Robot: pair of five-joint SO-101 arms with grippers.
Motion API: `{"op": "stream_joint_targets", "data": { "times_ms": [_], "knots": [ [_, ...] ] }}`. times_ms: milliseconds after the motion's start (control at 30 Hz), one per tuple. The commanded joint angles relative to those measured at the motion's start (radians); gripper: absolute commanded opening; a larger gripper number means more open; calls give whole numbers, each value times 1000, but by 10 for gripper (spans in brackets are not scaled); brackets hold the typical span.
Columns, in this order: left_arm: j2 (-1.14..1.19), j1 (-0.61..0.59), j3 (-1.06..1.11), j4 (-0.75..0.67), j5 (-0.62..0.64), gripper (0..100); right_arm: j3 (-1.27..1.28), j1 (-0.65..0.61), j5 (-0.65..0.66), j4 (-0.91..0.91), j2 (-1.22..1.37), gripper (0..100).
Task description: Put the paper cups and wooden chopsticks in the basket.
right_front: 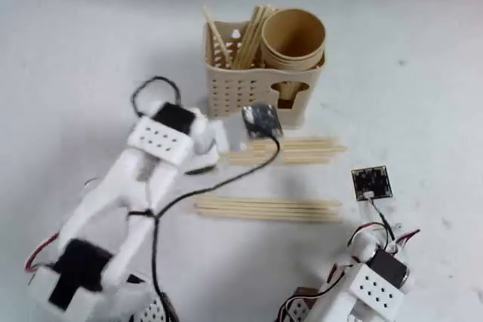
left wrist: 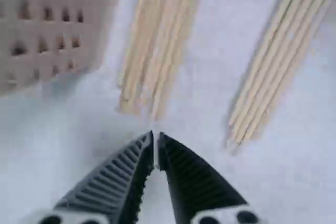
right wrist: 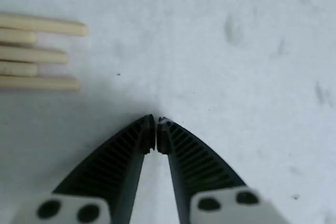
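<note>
Perforated cream plastic basket far centre holds stacked tan paper cups. Slim wooden chopsticks in two flat bundles on tabletop nearer. Ribbed jaws together on left gripper, right gripper.

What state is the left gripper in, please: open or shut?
Shut: the left gripper has its jaws touching at the tips, empty, near the chopsticks.

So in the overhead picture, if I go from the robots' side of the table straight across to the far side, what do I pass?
nearer bundle of chopsticks → farther bundle of chopsticks → basket, with paper cups standing in it
</note>
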Motion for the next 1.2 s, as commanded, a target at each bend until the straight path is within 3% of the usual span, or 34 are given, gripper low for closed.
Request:
{"op": "stream_joint_targets", "data": {
  "times_ms": [0,167,467,667,867,1167],
  "knots": [
    [101,85,14,-15,-63,155,-3,19,12,-16,-5,24],
    [208,120,6,0,-153,203,-3,19,12,-16,-5,24],
    [395,130,3,-218,-147,234,-3,19,12,-16,-5,24],
    [489,116,-130,-155,-141,225,-3,19,12,-16,-5,24],
    [506,30,-198,-135,-110,61,-3,19,12,-16,-5,24],
    [460,-28,-190,-91,-71,129,-3,-12,12,-16,-5,25]
  ]
}}
